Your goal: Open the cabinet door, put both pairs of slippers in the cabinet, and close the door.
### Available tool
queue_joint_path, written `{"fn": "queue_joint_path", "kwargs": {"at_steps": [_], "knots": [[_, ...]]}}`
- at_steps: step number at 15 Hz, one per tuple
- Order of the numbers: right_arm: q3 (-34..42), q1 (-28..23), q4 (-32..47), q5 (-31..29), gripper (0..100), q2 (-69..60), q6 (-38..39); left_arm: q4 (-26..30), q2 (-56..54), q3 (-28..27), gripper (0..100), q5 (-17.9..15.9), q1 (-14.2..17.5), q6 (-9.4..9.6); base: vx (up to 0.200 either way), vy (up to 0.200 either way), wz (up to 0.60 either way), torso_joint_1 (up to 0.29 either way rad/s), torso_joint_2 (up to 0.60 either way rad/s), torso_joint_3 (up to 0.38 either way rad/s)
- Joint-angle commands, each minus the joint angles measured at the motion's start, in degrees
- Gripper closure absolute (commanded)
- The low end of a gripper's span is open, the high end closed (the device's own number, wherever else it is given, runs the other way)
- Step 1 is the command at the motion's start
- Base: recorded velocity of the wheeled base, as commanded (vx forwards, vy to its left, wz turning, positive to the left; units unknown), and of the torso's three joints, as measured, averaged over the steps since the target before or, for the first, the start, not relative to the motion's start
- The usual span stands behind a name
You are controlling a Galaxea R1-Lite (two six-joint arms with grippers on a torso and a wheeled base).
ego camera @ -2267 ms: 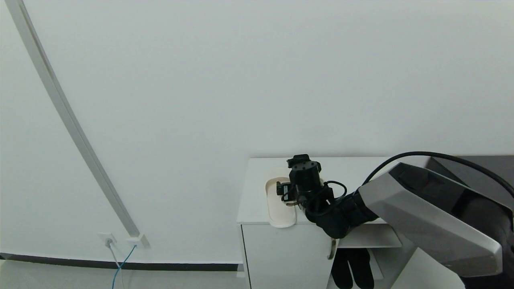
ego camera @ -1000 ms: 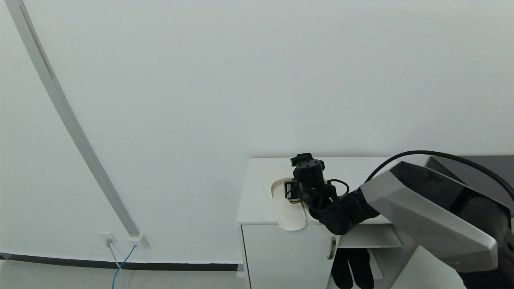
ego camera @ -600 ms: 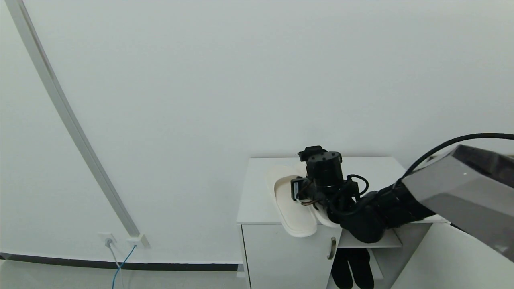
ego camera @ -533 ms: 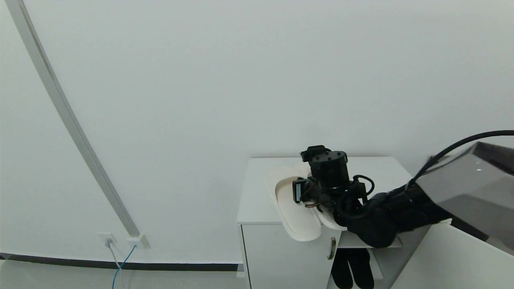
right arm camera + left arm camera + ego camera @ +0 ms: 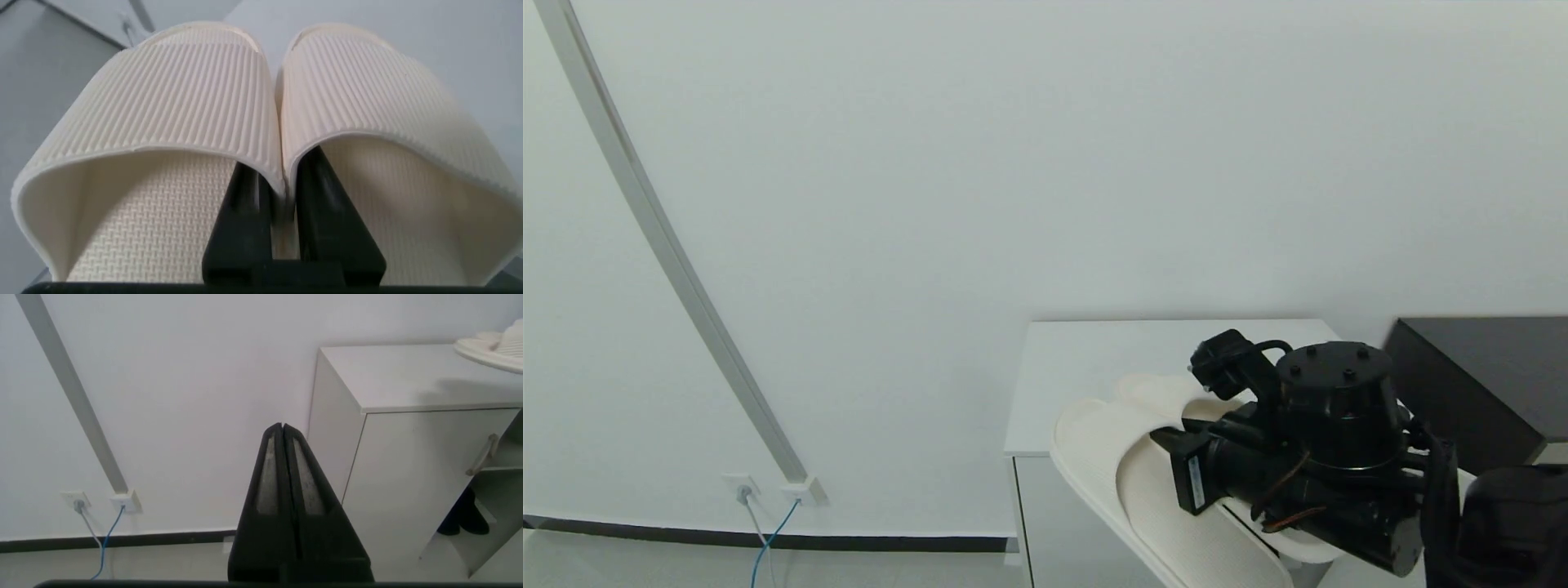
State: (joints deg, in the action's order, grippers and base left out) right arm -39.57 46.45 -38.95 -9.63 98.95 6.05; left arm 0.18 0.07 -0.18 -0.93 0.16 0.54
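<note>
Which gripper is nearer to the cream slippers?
Right. The right gripper is shut on the cream slippers, pinching their two inner strap edges together. The left gripper is shut, empty, out to the side of the cabinet, apart from them.

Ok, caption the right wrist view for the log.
Right hand clamps the touching inner sides of both cream slippers, one finger inside each, white cabinet top beyond.
</note>
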Motion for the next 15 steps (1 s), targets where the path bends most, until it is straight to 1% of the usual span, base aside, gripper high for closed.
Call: {"fn": "queue_joint_path", "kwargs": {"at_steps": [1, 3, 7, 15], "knots": [[3.4, 0.2, -2.1, 0.1, 100, -2.2, -3.1, 0.0, 0.0, 0.0, 100, 0.0, 0.0, -0.10, 0.000, 0.000, 0.00, 0.000, 0.00, 0.000], [5.9, 0.2, -9.0, 0.6, 100, -1.6, -5.5, 0.0, 0.0, 0.0, 100, 0.0, 0.0, -0.10, 0.000, 0.000, 0.00, 0.000, 0.00, 0.000], [6.2, 0.2, -9.9, 0.5, 100, -1.5, -5.6, 0.0, 0.0, 0.0, 100, 0.1, 0.0, -0.18, 0.000, 0.000, 0.00, 0.000, 0.00, 0.000], [6.5, 0.3, -9.8, 0.4, 100, -1.5, -5.7, 0.0, 0.0, 0.0, 100, 0.1, 0.0, -0.27, -0.200, 0.000, 0.00, 0.000, 0.00, 0.002]]}}
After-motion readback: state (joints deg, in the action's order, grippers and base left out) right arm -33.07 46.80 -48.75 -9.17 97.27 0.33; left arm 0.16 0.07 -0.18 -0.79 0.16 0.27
